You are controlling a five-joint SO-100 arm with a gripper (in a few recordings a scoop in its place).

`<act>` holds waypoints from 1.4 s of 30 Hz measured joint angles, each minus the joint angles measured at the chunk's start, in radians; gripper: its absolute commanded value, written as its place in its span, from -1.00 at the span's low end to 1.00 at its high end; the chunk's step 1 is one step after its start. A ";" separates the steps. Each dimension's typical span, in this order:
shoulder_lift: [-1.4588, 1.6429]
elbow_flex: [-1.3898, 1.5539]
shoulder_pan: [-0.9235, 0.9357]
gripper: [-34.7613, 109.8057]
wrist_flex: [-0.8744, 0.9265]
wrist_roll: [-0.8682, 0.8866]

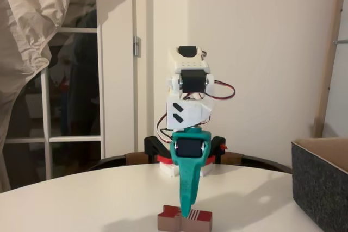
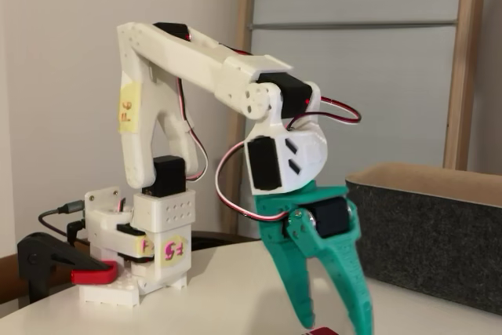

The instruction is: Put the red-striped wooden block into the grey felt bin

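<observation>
The teal jaws (image 2: 339,321) point down at a slant, partly open, their tips at the block (image 1: 184,219) on the white surface (image 1: 81,199); a grip cannot be confirmed. The bin (image 1: 321,180) stands apart at the right in both fixed views.

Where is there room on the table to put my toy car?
Bare table lies left of the block, and between block and bin. It is crowded at the block, where the hand comes down, and around the base.
</observation>
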 measured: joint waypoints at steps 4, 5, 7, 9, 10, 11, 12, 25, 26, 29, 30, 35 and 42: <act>0.000 0.017 0.003 -0.11 0.055 0.018; 0.000 0.026 0.003 -0.11 0.060 0.020; 0.000 0.031 0.003 -0.10 0.063 0.020; 0.000 0.043 0.003 -0.10 0.063 0.021; 0.000 0.049 0.003 -0.10 0.064 0.020; 0.000 0.049 0.003 -0.09 0.066 0.015; -0.005 0.049 0.003 -0.09 0.063 0.011; -0.091 0.051 0.005 -0.11 -0.015 0.011; -0.100 0.051 -0.005 -0.11 -0.028 0.011; -0.117 0.051 -0.020 -0.15 -0.051 -0.003; -0.120 0.051 -0.023 -0.16 -0.054 0.000; -0.120 0.051 -0.026 -0.20 -0.083 -0.028; -0.137 0.051 -0.029 -0.26 -0.123 -0.046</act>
